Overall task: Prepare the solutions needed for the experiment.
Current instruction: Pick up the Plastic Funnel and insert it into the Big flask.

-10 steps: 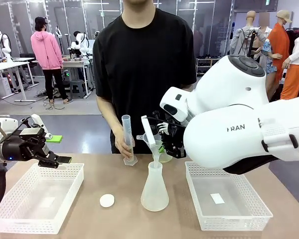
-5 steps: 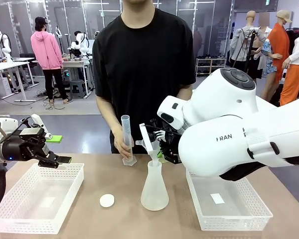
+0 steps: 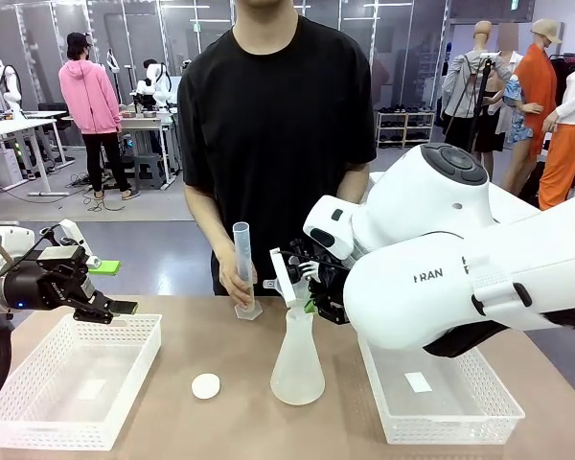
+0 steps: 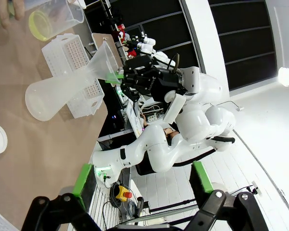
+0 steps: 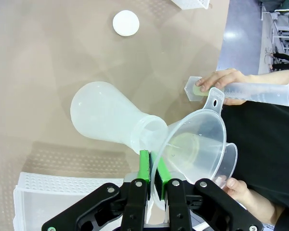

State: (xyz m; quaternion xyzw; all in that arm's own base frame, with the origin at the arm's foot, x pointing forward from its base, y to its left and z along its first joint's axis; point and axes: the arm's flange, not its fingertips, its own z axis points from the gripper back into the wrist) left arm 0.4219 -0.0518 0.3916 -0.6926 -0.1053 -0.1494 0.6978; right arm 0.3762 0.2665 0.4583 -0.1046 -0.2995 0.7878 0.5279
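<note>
- The right robot hand (image 5: 152, 166) is clenched on the rim of the funnel (image 5: 197, 144), one green pad on each side of the wall. This grip holds the funnel, slightly tilted, with its stem in the neck of the conical flask (image 5: 106, 118). The wide mouth is thus presented to the person, and liquid can be routed into the narrow opening.
- The flask stands upright on the surface (image 3: 230, 345), between the left tray (image 3: 38, 422) and the right tray (image 3: 441, 436). No tinted layer can be made out inside it.
- The solutions (image 4: 38, 25) form a shallow pale yellow-green layer in the bottom of a clear beaker (image 4: 58, 17) on the person's side, just beyond the funnel. One of the person's hands (image 5: 238, 185) is at the beaker.
- The person's other hand (image 5: 221, 79) grips a measuring cylinder (image 5: 260, 94) near its foot. The cylinder stands upright on the surface, near the flask.
- The left robot hand (image 3: 110, 309) is released, fingers spread wide, grasping nothing. It hovers above the left tray, well apart from the pouring zone.
- A white round disc (image 3: 205, 386) lies on the surface near the flask, not touching it.
- Judgement: the funnel is being supported for a pour, and the transfer has not yet begun. Side load on the funnel rim could tip the light flask.
</note>
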